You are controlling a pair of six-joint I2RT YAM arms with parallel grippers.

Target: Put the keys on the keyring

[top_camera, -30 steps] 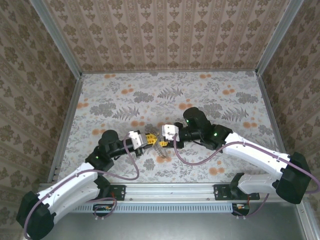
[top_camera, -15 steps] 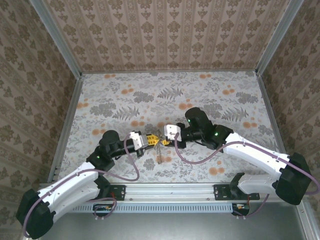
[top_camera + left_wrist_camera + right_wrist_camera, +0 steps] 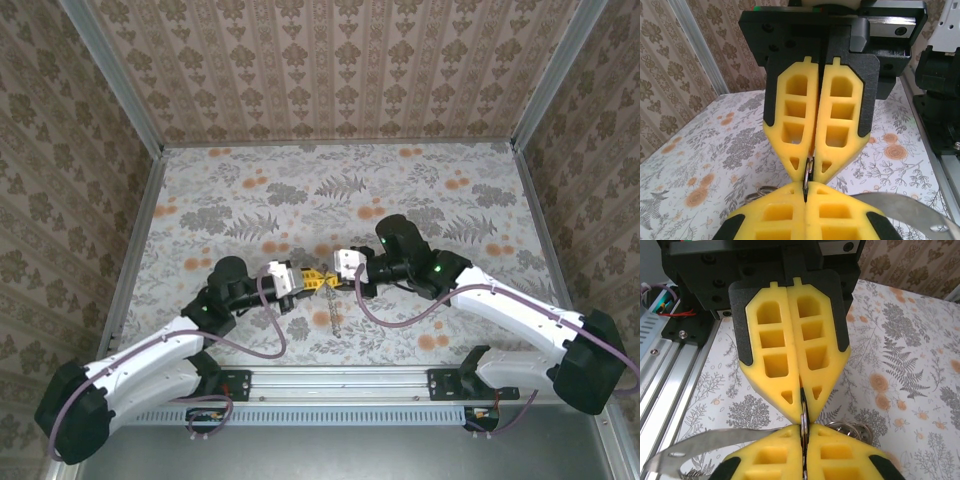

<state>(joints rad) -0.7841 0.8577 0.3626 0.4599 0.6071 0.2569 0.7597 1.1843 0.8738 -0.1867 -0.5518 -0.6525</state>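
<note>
Keyring [image 3: 807,175]: thin metal loop, seen edge-on, held up off the flowery worktop [image 3: 430,190]. Nipped from both sides, tip to tip, by the left hand [image 3: 314,282] and the right hand [image 3: 328,283], both closed tight on it. Mostly hidden by fat yellow fingers [image 3: 775,384]. Flat silver strip [image 3: 900,210] dangling below. Small wire rings [image 3: 850,429] lower down. Papered walls [image 3: 330,70] all round.

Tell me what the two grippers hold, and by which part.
The left gripper and the right gripper, tip to tip, both pinch the same keyring, a thin metal ring, by its wire edge. A flat metal strip hangs below.
</note>
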